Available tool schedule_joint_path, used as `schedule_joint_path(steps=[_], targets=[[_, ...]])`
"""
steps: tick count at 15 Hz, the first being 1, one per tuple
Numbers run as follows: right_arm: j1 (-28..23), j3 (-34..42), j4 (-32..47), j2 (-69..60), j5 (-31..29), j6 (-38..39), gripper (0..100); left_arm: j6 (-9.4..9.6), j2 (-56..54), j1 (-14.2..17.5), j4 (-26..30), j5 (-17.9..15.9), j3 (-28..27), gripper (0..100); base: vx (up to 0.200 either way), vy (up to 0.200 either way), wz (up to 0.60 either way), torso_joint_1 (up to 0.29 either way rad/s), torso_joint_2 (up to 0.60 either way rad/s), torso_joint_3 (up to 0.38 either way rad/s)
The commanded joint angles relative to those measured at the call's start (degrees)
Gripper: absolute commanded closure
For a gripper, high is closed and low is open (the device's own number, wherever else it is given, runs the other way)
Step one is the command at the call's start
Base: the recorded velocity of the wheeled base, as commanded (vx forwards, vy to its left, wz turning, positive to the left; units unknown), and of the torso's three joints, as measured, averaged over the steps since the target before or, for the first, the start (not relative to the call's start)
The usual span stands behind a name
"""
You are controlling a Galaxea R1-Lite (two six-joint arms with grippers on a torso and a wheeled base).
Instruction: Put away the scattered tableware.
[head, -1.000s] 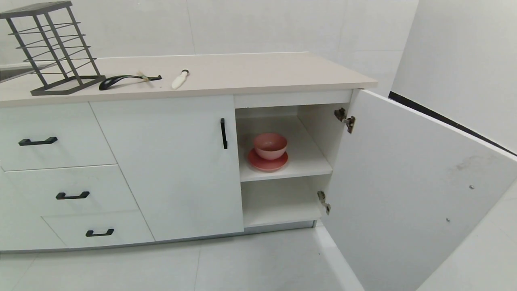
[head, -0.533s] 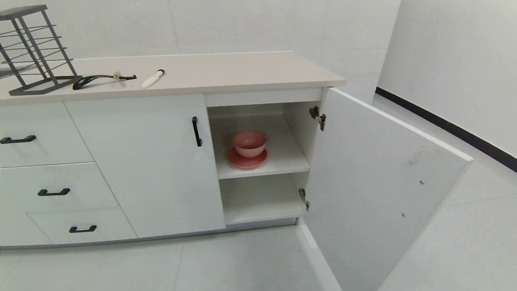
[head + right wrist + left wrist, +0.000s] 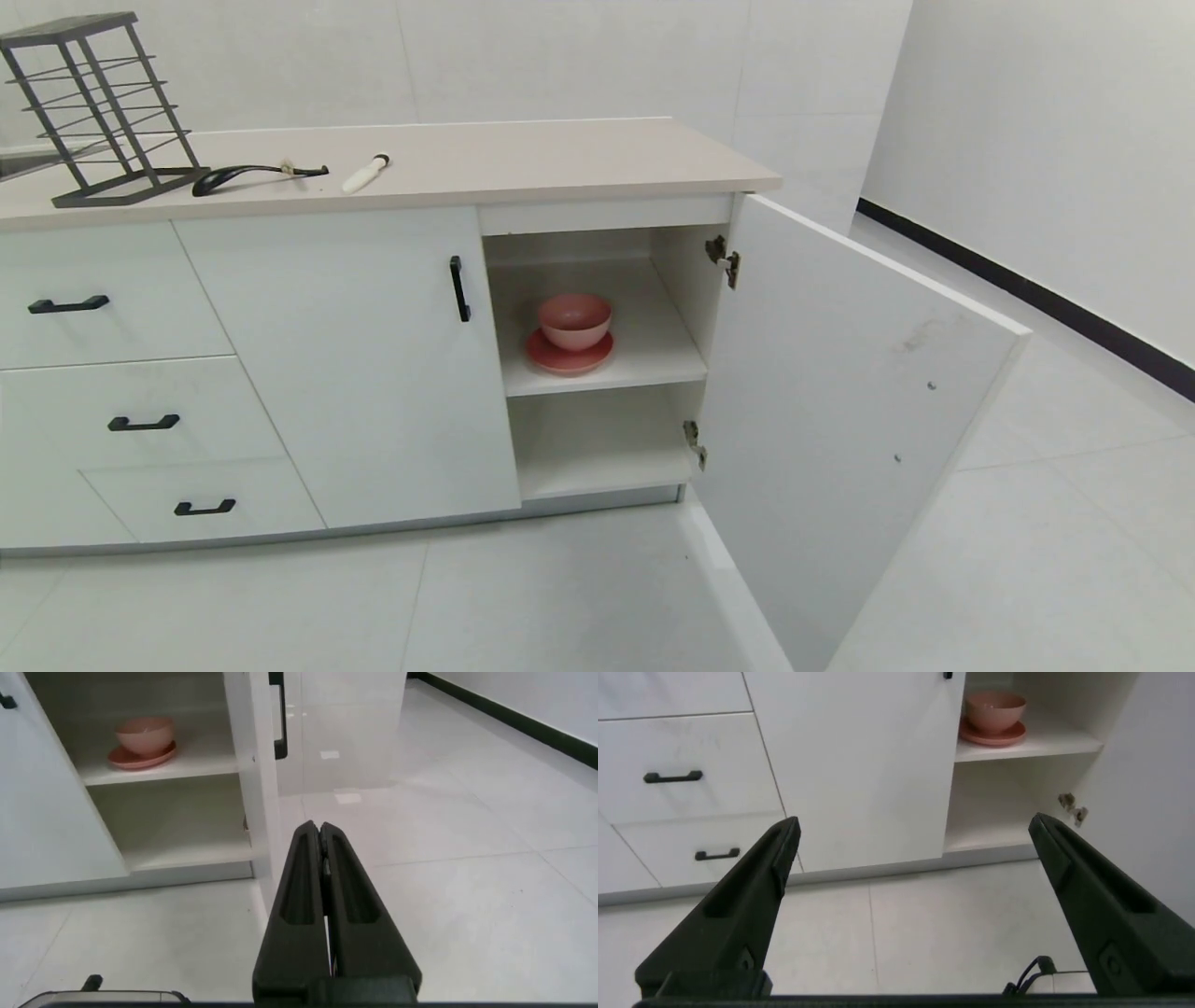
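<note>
A pink bowl (image 3: 574,320) sits on a pink plate (image 3: 569,359) on the upper shelf (image 3: 653,359) of the open cabinet. On the countertop (image 3: 560,159) lie a black ladle (image 3: 252,174) and a white-handled utensil (image 3: 364,174). My left gripper (image 3: 915,826) hangs open above the floor in front of the drawers, with the bowl (image 3: 996,709) and plate (image 3: 994,735) farther off. My right gripper (image 3: 320,831) is shut with nothing in it, low over the floor beside the door's edge (image 3: 262,793); the bowl (image 3: 145,734) on its plate (image 3: 140,758) lies beyond it.
The cabinet door (image 3: 840,401) stands swung wide out over the floor on the right. A dark wire dish rack (image 3: 103,107) stands at the counter's left end. Three drawers (image 3: 112,373) with black handles are on the left. The lower shelf (image 3: 597,457) is bare. A wall (image 3: 1046,140) closes the right side.
The whole head view has shifted and drawn back a little, so the camera moved. The bowl, plate, utensils and door keep their places.
</note>
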Motion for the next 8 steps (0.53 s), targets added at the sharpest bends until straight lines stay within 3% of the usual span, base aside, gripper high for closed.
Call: schedule_joint_path(steps=[1,3,5,6,8], targets=[[0.0,0.0,0.0,0.1,-0.2,0.1,100,-0.01,0.0,0.0,0.0,0.0,0.0,0,0.0,-0.2,0.0,0.002,0.0,0.012],[0.0,0.0,0.0,0.1,-1.2,0.2,100,-0.01,0.0,0.0,0.0,0.1,0.0,0,0.0,-0.2,0.0,0.007,0.0,0.002],[0.0,0.1,-4.1,0.0,-1.3,1.2,100,-0.1,0.0,0.0,0.0,0.1,0.0,0,0.0,0.0,0.0,0.0,0.0,0.0],[-0.2,-1.5,-9.8,0.5,-1.2,1.8,100,-0.18,0.0,0.0,0.0,0.1,0.0,0,0.0,0.0,0.0,0.0,0.0,0.0],[0.4,-8.0,-8.0,10.2,3.4,1.3,100,-0.18,0.0,0.0,0.0,0.0,0.0,0,0.0,0.0,0.0,0.0,0.0,0.0]])
